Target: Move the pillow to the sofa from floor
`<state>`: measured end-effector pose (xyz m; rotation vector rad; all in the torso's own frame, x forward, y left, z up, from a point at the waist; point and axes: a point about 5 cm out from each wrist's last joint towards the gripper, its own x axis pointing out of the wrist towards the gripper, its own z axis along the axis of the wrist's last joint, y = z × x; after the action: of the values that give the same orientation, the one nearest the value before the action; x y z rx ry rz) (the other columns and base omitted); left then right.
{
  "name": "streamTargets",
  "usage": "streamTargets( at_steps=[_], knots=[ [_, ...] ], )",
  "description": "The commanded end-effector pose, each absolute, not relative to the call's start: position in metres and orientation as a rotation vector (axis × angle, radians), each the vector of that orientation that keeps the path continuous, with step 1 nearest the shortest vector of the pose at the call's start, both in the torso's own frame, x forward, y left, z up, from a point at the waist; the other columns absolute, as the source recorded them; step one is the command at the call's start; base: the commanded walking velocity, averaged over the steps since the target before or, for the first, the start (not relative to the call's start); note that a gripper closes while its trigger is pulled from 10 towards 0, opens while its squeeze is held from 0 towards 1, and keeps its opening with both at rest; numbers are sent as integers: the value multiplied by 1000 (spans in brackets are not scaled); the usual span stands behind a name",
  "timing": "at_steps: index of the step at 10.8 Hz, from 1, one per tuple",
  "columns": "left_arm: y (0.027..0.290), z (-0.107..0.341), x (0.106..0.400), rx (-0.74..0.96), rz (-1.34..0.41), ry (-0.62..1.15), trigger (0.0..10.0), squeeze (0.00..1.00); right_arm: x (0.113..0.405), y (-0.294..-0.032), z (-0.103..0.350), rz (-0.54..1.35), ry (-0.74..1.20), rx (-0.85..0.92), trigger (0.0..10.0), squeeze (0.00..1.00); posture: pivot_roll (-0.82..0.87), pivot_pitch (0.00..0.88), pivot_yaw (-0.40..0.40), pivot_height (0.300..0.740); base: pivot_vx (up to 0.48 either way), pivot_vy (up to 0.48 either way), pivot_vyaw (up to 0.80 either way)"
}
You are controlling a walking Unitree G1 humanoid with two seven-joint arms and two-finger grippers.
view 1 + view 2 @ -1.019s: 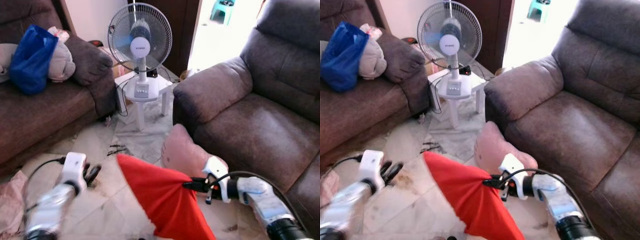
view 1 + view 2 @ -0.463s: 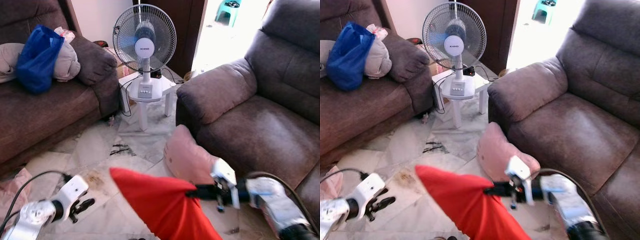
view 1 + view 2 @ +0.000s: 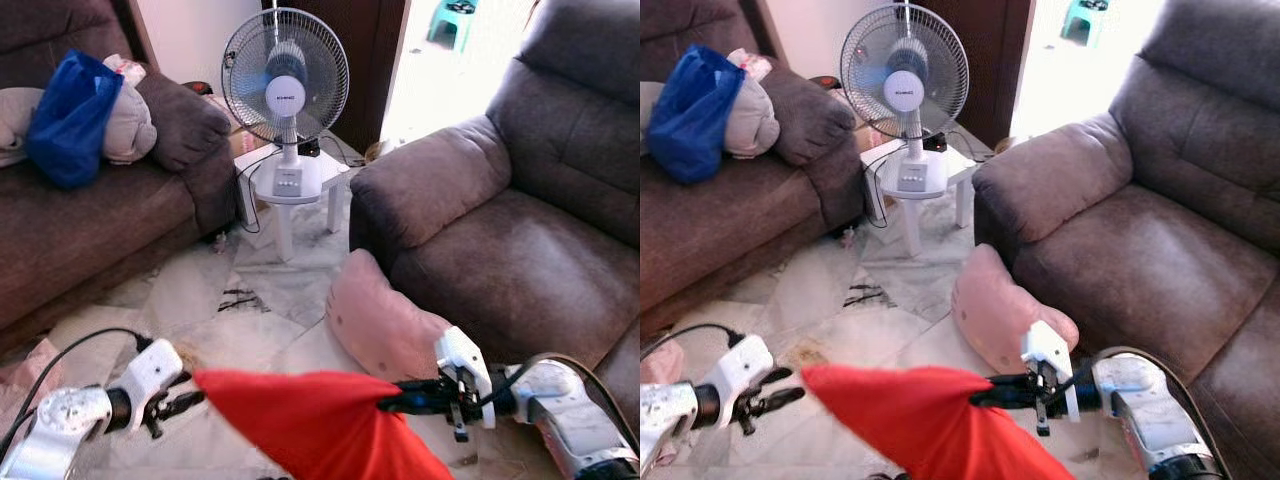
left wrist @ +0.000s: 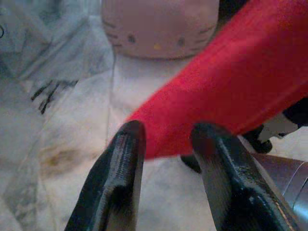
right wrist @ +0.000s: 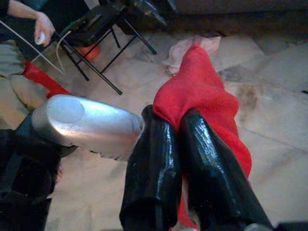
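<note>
Red cloth (image 3: 310, 425): right gripper (image 3: 392, 401) fingers pinch it, left gripper (image 3: 190, 402) fingers apart.

Right hand (image 3: 392, 402) fingers pinched together, arm reaching inward, left hand (image 3: 188, 402) fingers parted, held low

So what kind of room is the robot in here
Most likely a home living room: a brown sofa, a second sofa opposite, and a table fan on a small white table over a tiled floor.

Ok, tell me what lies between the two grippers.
The red cloth spans that stretch: the right gripper is shut on one corner, and its other tip ends just short of the open left gripper, in the left eye view.
</note>
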<state>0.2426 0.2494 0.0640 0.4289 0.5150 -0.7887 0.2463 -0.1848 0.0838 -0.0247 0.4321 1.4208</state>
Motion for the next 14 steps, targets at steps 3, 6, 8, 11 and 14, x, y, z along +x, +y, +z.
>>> streamTargets(
  at_steps=[3,6,8,11,14],
  knots=[
    [254,70,234,275,-834,528,10000,1000,248,-183,112,1488,282,-11,10000,0,41,98,-11,740,0,0,0],
    [252,74,226,166,-905,551,10000,1000,249,-189,121,1512,260,11,10000,0,37,103,-19,740,0,0,0],
    [260,66,215,222,-965,654,10000,1000,247,-188,123,1533,254,19,10000,0,35,106,-18,740,0,0,0],
    [268,53,222,540,-920,696,10000,0,244,-189,128,1554,248,24,10000,0,27,108,-23,740,0,0,0],
    [263,51,245,783,-836,555,10000,0,241,-191,131,1565,253,20,10000,0,16,108,-30,740,0,0,0]
  ],
)
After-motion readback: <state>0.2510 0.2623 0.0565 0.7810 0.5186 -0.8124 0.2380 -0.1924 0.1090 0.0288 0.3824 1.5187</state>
